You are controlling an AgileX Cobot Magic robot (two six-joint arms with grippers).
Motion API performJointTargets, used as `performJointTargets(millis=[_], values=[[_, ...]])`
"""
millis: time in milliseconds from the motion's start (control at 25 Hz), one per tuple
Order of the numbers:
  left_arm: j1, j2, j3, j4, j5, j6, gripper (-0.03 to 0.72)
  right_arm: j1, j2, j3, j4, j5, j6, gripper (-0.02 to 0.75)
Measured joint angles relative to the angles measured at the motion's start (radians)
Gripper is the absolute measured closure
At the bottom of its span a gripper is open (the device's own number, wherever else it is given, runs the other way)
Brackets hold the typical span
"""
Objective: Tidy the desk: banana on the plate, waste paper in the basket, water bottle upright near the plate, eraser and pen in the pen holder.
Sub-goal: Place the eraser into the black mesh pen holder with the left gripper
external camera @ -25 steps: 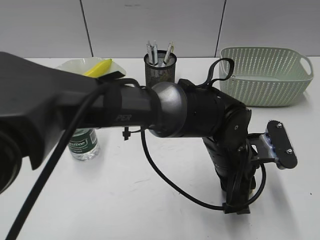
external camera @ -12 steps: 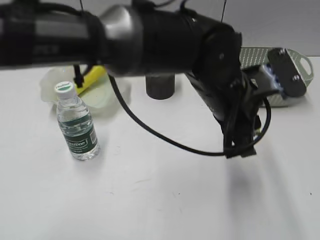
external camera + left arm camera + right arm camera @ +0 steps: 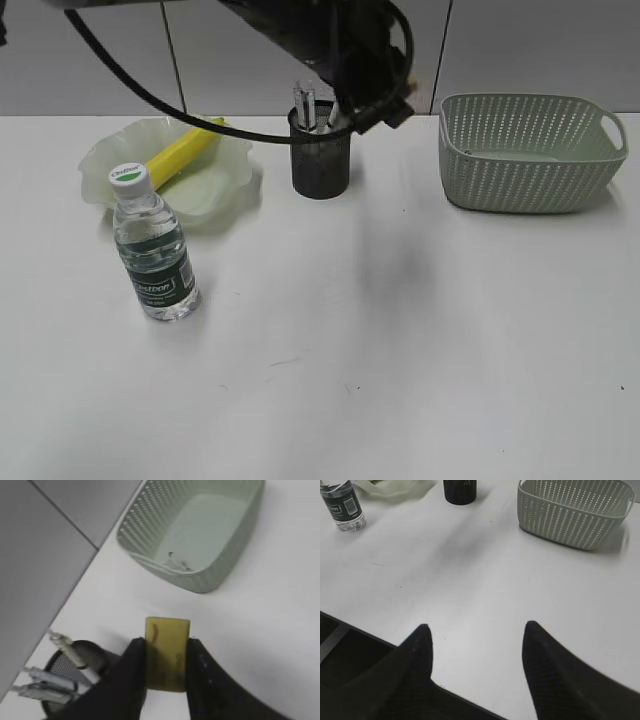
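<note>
At the far left of the white surface [image 3: 400,380], the plate [image 3: 215,185] is seen with the banana [image 3: 185,152] lying across it. Just nearer, the water bottle [image 3: 152,245] is stood upright, its white cap on, close beside the plate's near rim. Towards the middle, at the far edge, the pen holder [image 3: 320,160] is placed, with several pens [image 3: 303,103] held upright inside it. Above and just right of the holder, the left arm [image 3: 340,50] is seen entering from the top of the exterior view.

In the left wrist view, the left gripper [image 3: 166,665] is closed on a flat yellowish block, taken to be the eraser [image 3: 167,652], though the picture is blurred; the block is pinched between both fingers and held in the air beside the pen holder's rim.

At the far right, the basket [image 3: 530,150] is set, well apart from the holder; something small and pale is seen on its floor in the left wrist view, too indistinct to be named.

The right gripper [image 3: 477,652] is shown near the front edge of the surface, its fingers spread wide with nothing between them.
</note>
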State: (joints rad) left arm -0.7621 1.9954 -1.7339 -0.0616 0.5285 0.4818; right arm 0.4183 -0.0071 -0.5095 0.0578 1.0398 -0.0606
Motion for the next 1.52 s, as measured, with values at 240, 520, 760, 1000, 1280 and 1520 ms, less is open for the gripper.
performJointTargets(millis=[240,520,760,1000,1280,1520], values=[[0.116,0.010,0.000,0.000,-0.127,-0.001,0.504,0.000,0.000,0.000,0.000,0.000,0.000,0.281],[0.198,0.073,0.000,-0.067,-0.221,-0.004,0.504,0.000,0.000,0.000,0.000,0.000,0.001,0.281],[0.207,0.149,0.000,-0.098,-0.291,-0.004,0.504,0.000,0.000,0.000,0.000,0.000,0.000,0.281],[0.207,0.214,0.000,-0.098,-0.365,-0.004,0.504,0.000,0.000,0.000,0.000,0.000,0.000,0.281],[0.207,0.246,0.000,-0.095,-0.391,-0.004,0.504,0.000,0.000,0.000,0.000,0.000,0.000,0.281],[0.217,0.246,0.000,-0.094,-0.395,-0.004,0.498,0.000,0.000,0.000,0.000,-0.001,0.000,0.281]])
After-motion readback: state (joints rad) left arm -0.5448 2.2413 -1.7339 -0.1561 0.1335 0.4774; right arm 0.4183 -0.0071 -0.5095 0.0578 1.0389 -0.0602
